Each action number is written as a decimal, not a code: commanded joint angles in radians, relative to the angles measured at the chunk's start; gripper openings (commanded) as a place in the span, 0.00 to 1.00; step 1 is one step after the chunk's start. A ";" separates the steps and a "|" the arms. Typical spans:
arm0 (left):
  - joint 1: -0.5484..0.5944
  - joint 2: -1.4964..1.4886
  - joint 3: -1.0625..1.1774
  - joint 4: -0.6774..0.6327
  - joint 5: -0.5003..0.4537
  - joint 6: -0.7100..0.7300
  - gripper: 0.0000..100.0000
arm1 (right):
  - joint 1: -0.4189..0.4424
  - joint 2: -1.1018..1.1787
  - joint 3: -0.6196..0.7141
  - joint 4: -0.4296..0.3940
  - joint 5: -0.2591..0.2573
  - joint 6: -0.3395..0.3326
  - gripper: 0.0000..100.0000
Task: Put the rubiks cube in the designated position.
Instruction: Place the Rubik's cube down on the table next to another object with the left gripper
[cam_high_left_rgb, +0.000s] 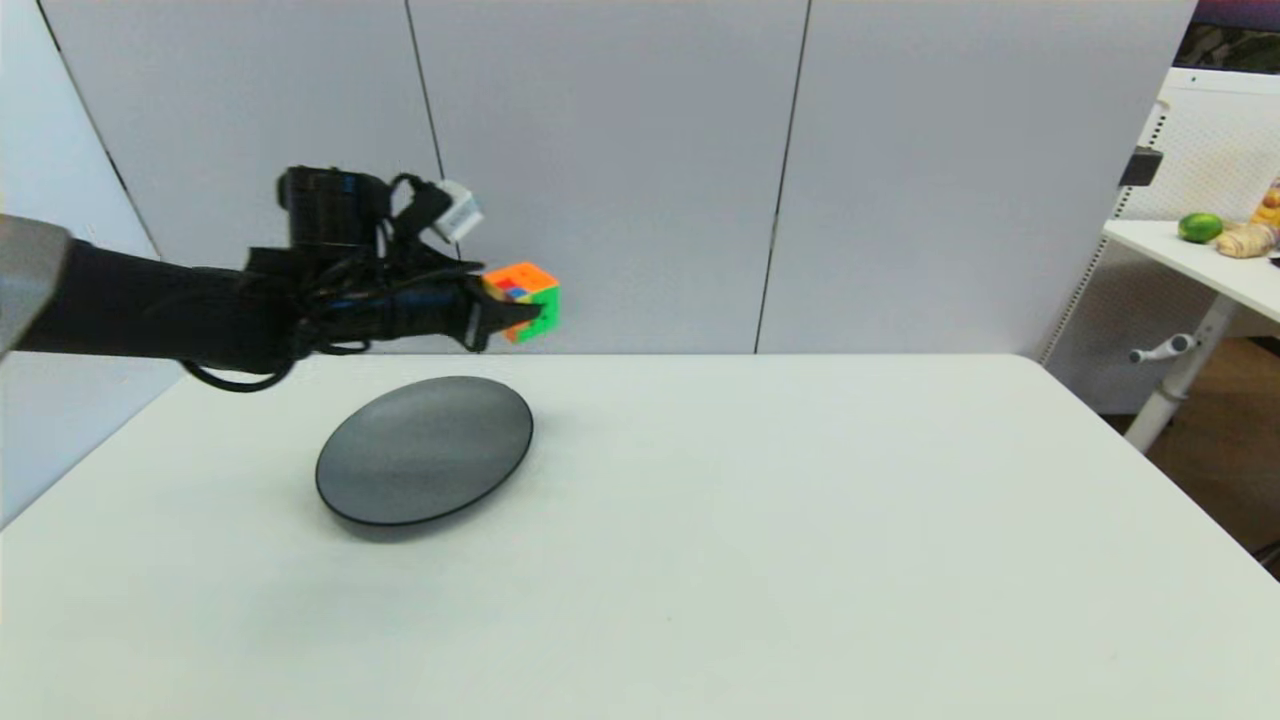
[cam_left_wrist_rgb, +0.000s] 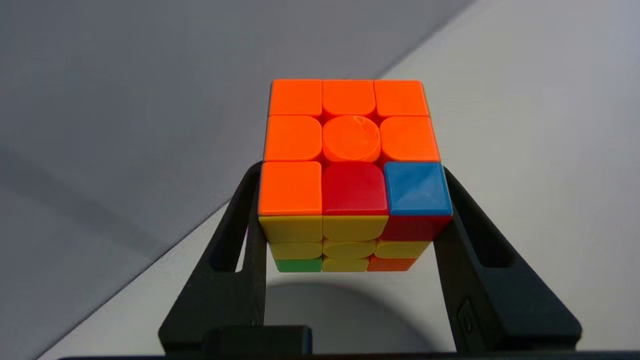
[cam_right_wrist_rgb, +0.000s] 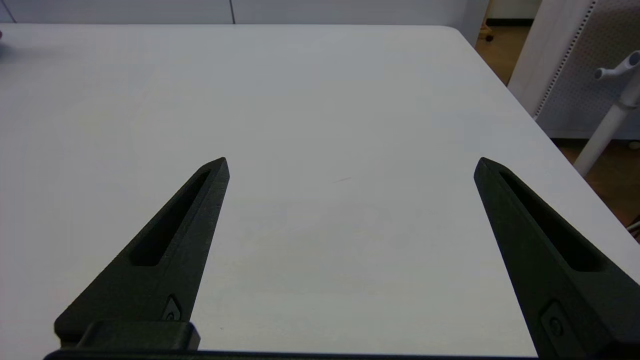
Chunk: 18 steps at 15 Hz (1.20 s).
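From the head view, the left tool (cam_high_left_rgb: 505, 318) reaches in level above the white bench (cam_high_left_rgb: 800, 520) and grips the rubiks cube (cam_high_left_rgb: 524, 296) in the air, beyond the far rim of the grey plate (cam_high_left_rgb: 425, 450) and well clear of it. The plate looks like the likely place for the cube, though that is a judgement. The right arm is out of this view.

From the left wrist view, the left tool (cam_left_wrist_rgb: 350, 200) clamps the rubiks cube (cam_left_wrist_rgb: 350, 170) by two opposite side faces, orange face toward the camera. I judge the cube light and rigid, its smooth plastic apt to slip and its layers apt to twist, so flat pressure on whole faces suits it best.

From the right wrist view, the right tool (cam_right_wrist_rgb: 350, 165) hangs over bare bench (cam_right_wrist_rgb: 320, 100), fingers spread wide, holding nothing
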 joint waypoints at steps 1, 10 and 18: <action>0.311 -0.185 0.250 -0.002 0.030 0.020 0.00 | 0.000 0.001 0.000 -0.001 0.000 -0.001 1.00; 0.571 -0.152 0.474 -0.197 0.028 0.015 0.00 | 0.000 0.001 0.000 -0.001 0.000 -0.001 1.00; 0.531 -0.069 0.522 -0.272 0.025 0.017 0.00 | 0.000 0.001 0.000 -0.001 0.000 -0.001 1.00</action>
